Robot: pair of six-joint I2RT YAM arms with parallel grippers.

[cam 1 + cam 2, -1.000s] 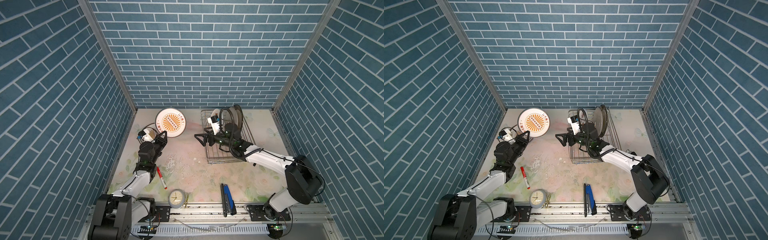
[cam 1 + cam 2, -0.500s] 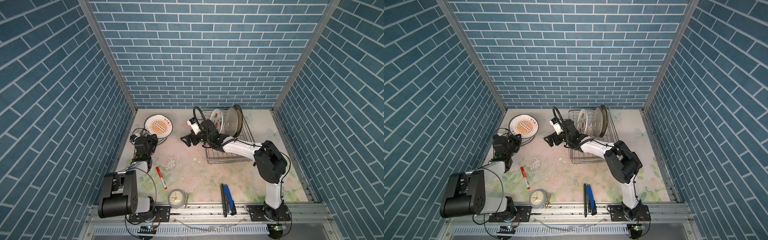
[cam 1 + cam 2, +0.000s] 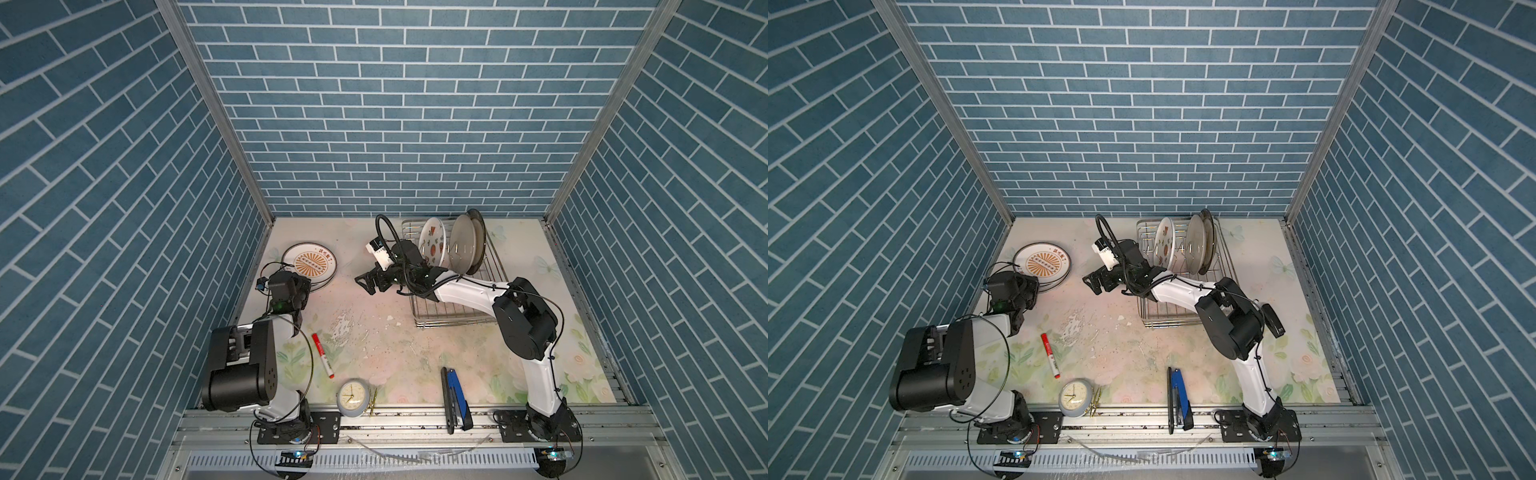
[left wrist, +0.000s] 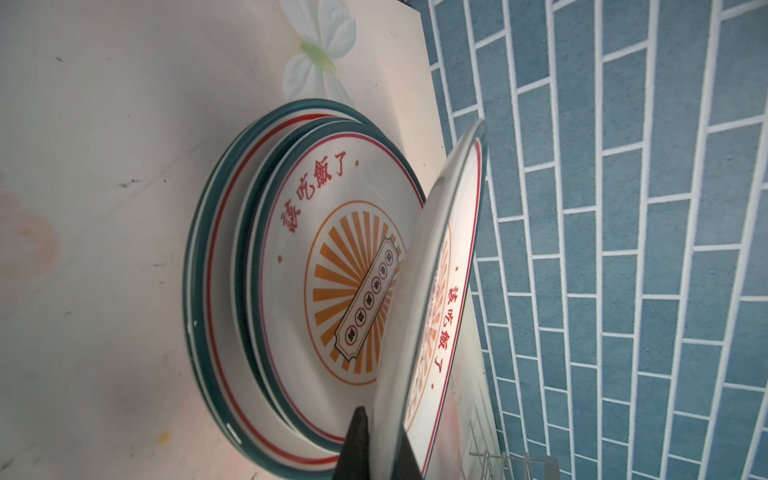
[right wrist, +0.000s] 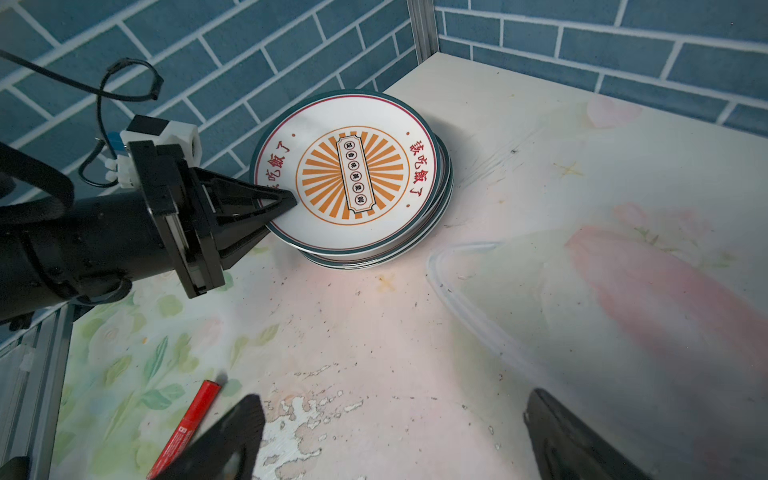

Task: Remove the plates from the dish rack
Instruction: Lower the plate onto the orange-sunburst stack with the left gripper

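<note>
My left gripper (image 3: 305, 286) is shut on the near rim of a white plate (image 3: 309, 264) with an orange sunburst. That plate lies slightly tilted on a stack of plates (image 4: 232, 266) at the back left; the grip also shows in the left wrist view (image 4: 384, 432) and from the right wrist, left gripper (image 5: 286, 199). My right gripper (image 3: 368, 284) hangs open and empty over the table, left of the dish rack (image 3: 457, 307). Three plates stand in the rack: a motif plate (image 3: 432, 245), a greyish plate (image 3: 463, 245) and a dark-rimmed plate (image 3: 480, 226).
A red marker (image 3: 323, 355) lies near the left arm. A small clock (image 3: 352, 397) and a gold clip (image 3: 374, 401) sit at the front edge, with a black and blue tool (image 3: 453, 395) to their right. Brick walls close three sides.
The left gripper has carried the sunburst plate left and down from a steep tilt onto the stack. The right gripper has drawn leftward out of the rack to over the table.
</note>
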